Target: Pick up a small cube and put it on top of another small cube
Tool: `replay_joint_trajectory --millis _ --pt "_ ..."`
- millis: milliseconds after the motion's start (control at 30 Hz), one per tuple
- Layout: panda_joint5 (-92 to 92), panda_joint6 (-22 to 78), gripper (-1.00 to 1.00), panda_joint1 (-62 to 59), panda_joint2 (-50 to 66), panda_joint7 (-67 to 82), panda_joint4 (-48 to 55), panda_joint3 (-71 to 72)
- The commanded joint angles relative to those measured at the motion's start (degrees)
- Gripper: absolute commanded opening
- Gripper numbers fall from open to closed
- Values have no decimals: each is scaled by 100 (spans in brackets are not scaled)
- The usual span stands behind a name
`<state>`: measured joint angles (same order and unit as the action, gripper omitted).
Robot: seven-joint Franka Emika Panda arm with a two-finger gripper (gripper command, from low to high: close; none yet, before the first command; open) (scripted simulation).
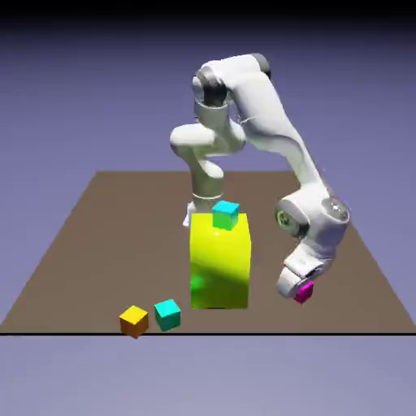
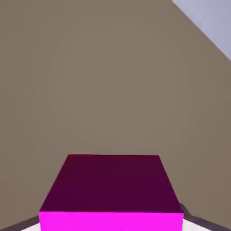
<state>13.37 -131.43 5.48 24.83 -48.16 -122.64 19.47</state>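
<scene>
Hand view: end effector (image 2: 110,223) grips the magenta cube (image 2: 113,185), its flat face square to camera.

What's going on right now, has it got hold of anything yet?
The gripper has a magenta cube between its jaws, low over the table on the exterior view's right. A teal cube sits on the tall yellow block. An orange cube and another teal cube lie near the front edge.
</scene>
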Motion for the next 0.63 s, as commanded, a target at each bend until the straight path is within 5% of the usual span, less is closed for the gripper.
replay_joint_trajectory --millis 0,333,467,500,600 --pt "-225 32 -100 -201 -64 -256 10 -209" --pt "-2323 305 -100 -1936 -618 -2348 95 -1997" --pt "-2461 -584 -100 -1918 75 -2238 -100 -1909" --pt "-2461 -584 100 -1918 75 -2238 -100 -1909" --pt "-2384 -86 100 -1928 -313 -2299 9 -1958"
